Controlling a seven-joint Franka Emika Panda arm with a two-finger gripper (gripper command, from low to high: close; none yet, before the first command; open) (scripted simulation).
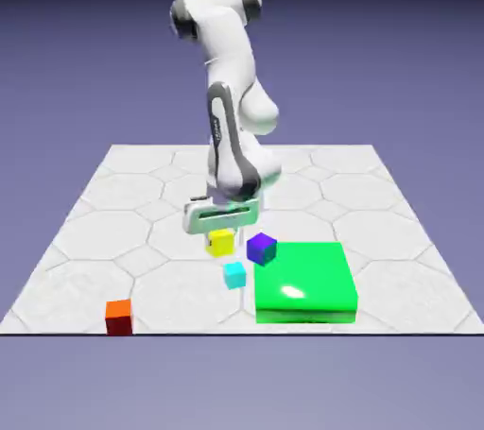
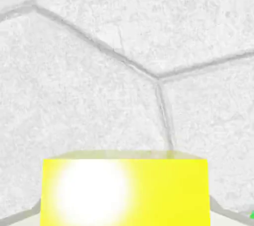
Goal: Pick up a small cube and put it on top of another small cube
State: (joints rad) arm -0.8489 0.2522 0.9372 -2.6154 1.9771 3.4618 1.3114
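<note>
The small yellow cube (image 1: 221, 243) sits between the fingers of my gripper (image 1: 222, 235), which points straight down and is shut on it. In the hand view the yellow cube (image 2: 124, 190) fills the bottom middle and hides both fingertips, with tiled table behind it. I cannot tell whether the cube touches the table. A purple cube (image 1: 262, 249) stands close on the exterior view's right of it. A cyan cube (image 1: 234, 275) lies just in front, nearer the table's front edge.
A large flat green block (image 1: 304, 282) lies right of the cubes, with the purple one resting on its back left corner. A small cube (image 1: 119, 317) with an orange top and dark red sides stands near the front left edge of the hexagon-tiled table (image 1: 113, 220).
</note>
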